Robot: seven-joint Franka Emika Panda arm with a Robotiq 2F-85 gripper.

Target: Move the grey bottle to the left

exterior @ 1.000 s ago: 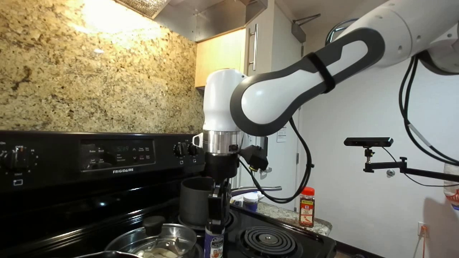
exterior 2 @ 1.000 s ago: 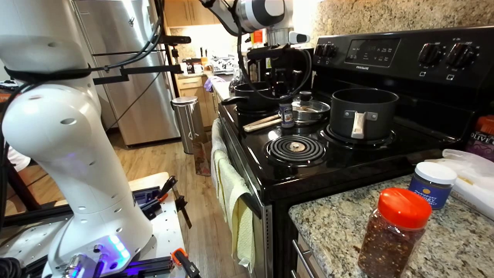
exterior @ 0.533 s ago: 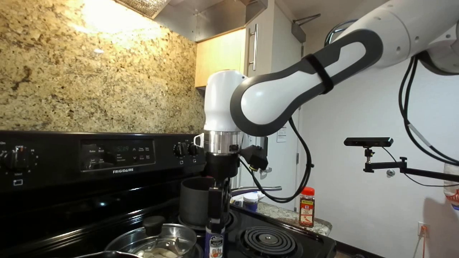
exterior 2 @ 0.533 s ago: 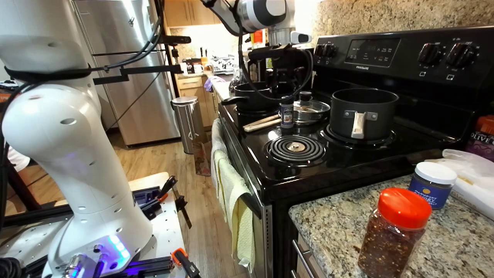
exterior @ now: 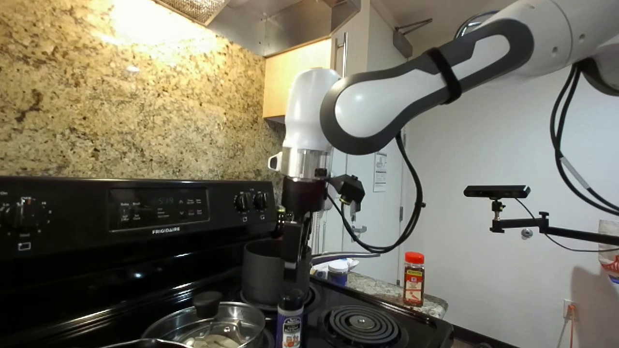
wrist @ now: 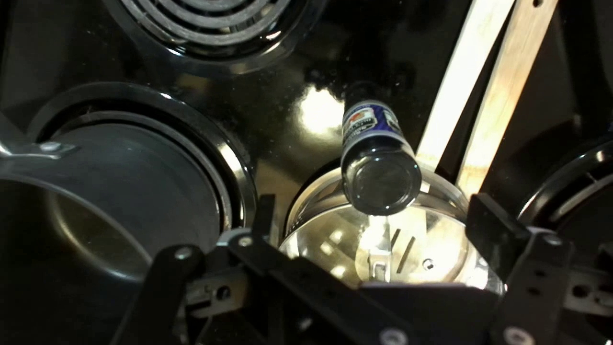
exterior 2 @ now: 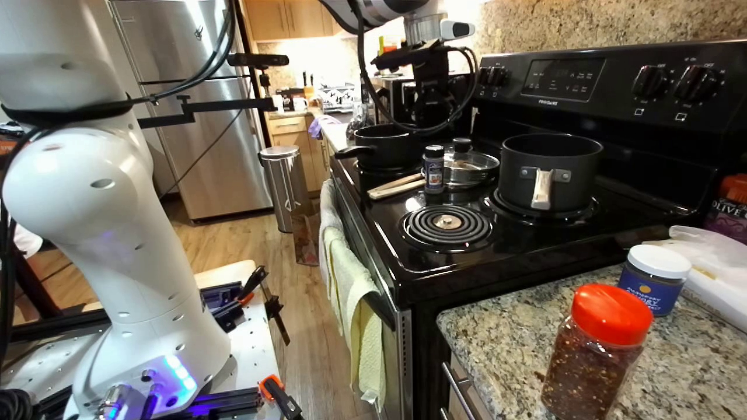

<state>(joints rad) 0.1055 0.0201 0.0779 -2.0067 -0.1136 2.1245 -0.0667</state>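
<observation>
your pincer [wrist: 373,203] has its two fingers [wrist: 493,230] spread well apart. in both exterior views, you see the grey bottle [exterior: 290,326] upright on the stove [exterior 2: 525,245], below the pincer; a gap separates the dark cap [exterior: 291,300] from the fingers. in the wrist view, the cap appears in line with the space between the fingers. in that view, locate the pot [wrist: 158,165] to the left of the pincer, the two wooden strips [wrist: 507,86] beyond it to the right, and the lidded pan [wrist: 311,201] beneath it, near the bottle. in an exterior view, note the red-capped jar [exterior: 413,285] to the right of the pincer, well apart.
</observation>
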